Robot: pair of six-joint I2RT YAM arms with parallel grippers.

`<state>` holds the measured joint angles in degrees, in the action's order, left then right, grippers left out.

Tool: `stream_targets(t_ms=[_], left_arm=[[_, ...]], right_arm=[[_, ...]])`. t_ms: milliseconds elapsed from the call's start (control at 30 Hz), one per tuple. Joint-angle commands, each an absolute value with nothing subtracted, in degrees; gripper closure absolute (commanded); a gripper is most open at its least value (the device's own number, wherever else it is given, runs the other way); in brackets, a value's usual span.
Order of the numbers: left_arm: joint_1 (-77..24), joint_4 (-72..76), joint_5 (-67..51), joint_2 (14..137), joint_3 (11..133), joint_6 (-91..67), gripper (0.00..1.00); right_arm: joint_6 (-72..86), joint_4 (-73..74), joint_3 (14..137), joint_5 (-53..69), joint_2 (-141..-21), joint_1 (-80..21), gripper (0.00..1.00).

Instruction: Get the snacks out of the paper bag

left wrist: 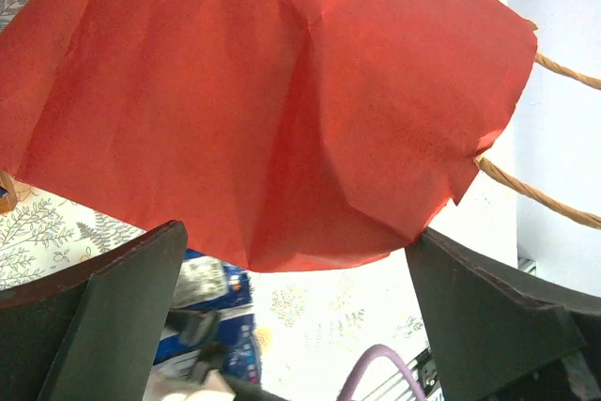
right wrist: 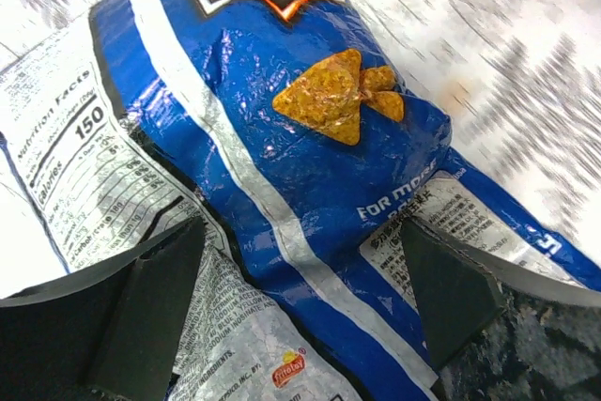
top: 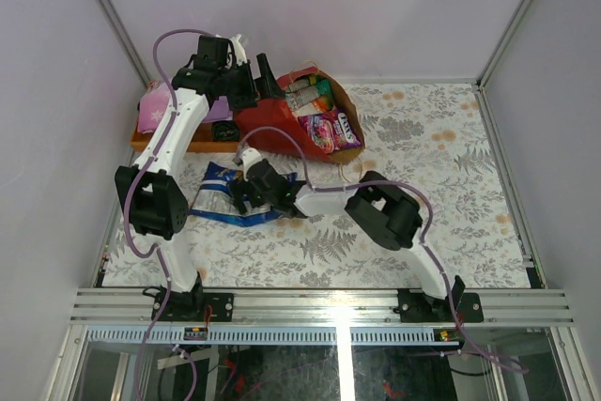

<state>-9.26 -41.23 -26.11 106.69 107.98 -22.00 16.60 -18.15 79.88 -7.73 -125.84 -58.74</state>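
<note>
Right fingers: spread wide, gripping nothing, poised low over the table.
Between the right fingers: a blue packet lies flat and face down, its lower half in the gap and touching neither finger that I can see.
Just outside the right fingers: a white panel of the blue packet's back lies on one side, print upward.
Left fingers: spread wide, gripping nothing.
Ahead of the left fingers: the red wall of the paper bag fills the view, its crumpled lower edge dipping toward the gap. I cannot tell whether it touches them.
Off to one side of them: the twisted handles.
Farther out: the bag lies on its side with its mouth turned away from the left fingers, and several snacks sit in the opening.
Progress, judged: one packet out, more inside.
Risk: with nothing pinning the bag, a reach into its mouth could shove it along the table or fold the paper shut over the packets.
Risk: the foil is slick and flat, so closing fingers could skid off, or crush the chips.
</note>
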Motion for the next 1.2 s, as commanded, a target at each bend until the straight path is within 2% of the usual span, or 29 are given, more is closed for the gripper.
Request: stream_targets(t_ms=[0,100,367,600,900,1167], left_arm=[[-8.70,-38.67,-25.16,106.11,108.26,-21.86,0.00],[-8.70,-39.38,-25.02,106.36,109.21,-21.43,0.00],[-8.68,-39.78,-24.84,106.72,109.48,-21.27,0.00],[-8.70,-39.61,-24.89,106.38,108.83,-21.16,0.00],[-8.66,-39.37,-24.63,105.65,107.87,-20.77,0.00],[-8.61,-39.42,-24.46,105.67,107.84,-20.59,0.00]], right_arm=[[18.97,-11.35,93.29,-3.03,-133.72,-60.01,0.06],[20.01,-11.56,94.90,-2.79,-132.31,-59.99,0.04],[16.79,-18.09,70.73,-7.26,-113.41,-58.48,0.02],[16.19,-15.48,62.11,-5.17,-108.96,-58.18,0.01],[18.26,-15.88,68.76,-1.47,-119.36,-58.21,0.05],[20.62,-12.35,85.33,1.77,-131.33,-58.91,0.09]])
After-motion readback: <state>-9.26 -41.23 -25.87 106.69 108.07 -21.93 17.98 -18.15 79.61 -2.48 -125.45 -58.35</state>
